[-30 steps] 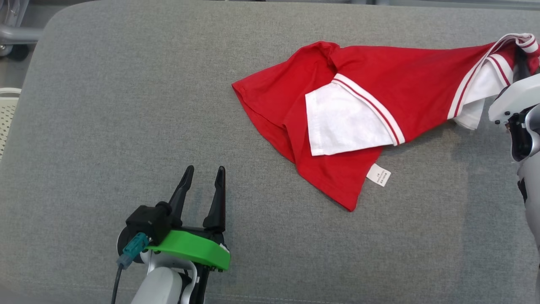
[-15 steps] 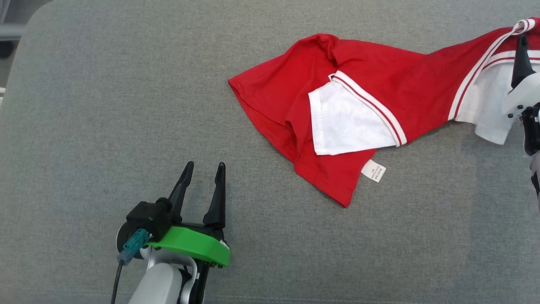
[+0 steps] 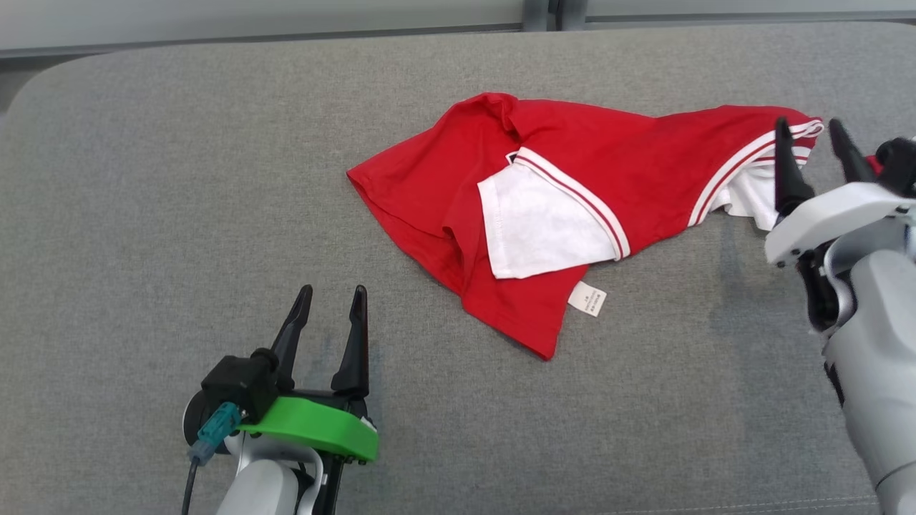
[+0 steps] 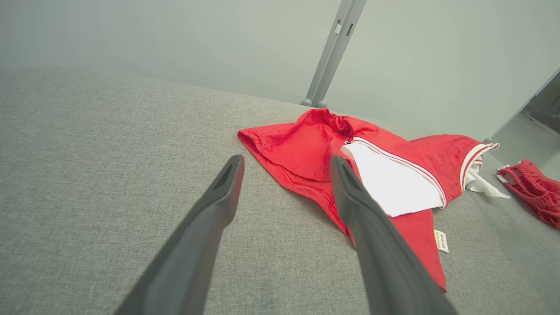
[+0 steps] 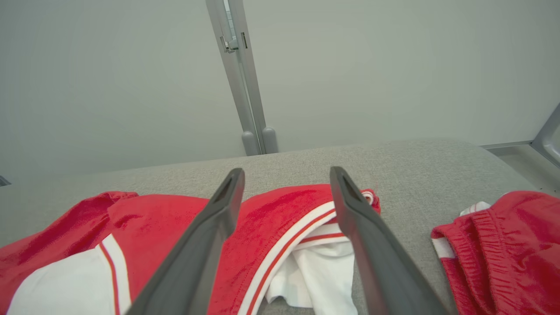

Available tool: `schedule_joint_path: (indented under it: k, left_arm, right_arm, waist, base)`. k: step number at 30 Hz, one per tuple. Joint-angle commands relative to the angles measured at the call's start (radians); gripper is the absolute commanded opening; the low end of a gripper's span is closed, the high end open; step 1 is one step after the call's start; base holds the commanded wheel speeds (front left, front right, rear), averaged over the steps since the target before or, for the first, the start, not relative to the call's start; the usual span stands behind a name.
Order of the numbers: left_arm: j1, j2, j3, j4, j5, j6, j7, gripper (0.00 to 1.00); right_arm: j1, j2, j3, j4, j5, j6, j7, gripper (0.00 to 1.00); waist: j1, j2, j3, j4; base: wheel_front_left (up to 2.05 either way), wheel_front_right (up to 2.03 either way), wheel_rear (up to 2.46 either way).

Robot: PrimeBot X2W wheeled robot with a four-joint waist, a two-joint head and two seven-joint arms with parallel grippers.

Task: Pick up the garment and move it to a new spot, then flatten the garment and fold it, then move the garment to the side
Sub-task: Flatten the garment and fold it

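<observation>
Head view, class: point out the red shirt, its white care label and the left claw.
red shirt (image 3: pixel 644 172), head view, on its red body fabric.
care label (image 3: pixel 587 298), head view, centre of the tag.
left claw (image 3: pixel 333 292), head view, midway between its fingertips.

Red garment with white striped panels, grey surface

No text can be read for certain. The only print is on a small white label at the hem of the red and white garment, on the side towards the front edge of the grey padded surface. It carries a few dark lines, perhaps care or size text, too small to make out in either the head or the left wrist view.
</observation>
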Motion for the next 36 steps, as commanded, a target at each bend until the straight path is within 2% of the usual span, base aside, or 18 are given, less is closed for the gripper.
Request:
schedule_joint_path:
  k: [1,10,19,28,36]
  left_arm:
    - [0.018,0.004,0.004,-0.005,0.009,0.007,0.001,1.00]
    - [0.048,0.006,0.012,-0.012,0.014,0.008,0.001,1.00]
    - [0.041,0.005,0.004,-0.008,0.006,0.004,0.001,1.00]
    - [0.019,0.003,-0.001,-0.013,0.000,0.005,0.001,1.00]
    - [0.003,0.002,-0.006,-0.013,-0.001,0.002,0.001,1.00]
  right_arm:
    - [0.038,0.010,0.013,-0.013,0.019,0.000,-0.003,1.00]
    - [0.220,0.123,0.092,-0.085,0.213,0.000,0.033,1.00]
    - [0.258,0.207,0.106,-0.051,0.408,0.000,0.110,1.00]
    - [0.194,0.226,0.074,0.021,0.576,0.000,0.162,1.00]
    - [0.130,0.201,0.077,0.068,0.616,0.000,0.148,1.00]
  waist:
    - [0.0000,0.0000,-0.030,-0.022]
    - [0.0000,0.0000,-0.057,-0.001]
    - [0.0000,0.0000,-0.040,0.058]
    - [0.0000,0.0000,-0.002,0.107]
    - [0.0000,0.0000,0.027,0.134]
  base:
    - [0.00,0.00,0.00]
    - [0.00,0.00,0.00]
    - [0.00,0.00,0.00]
    - [0.00,0.00,0.00]
    - [0.00,0.00,0.00]
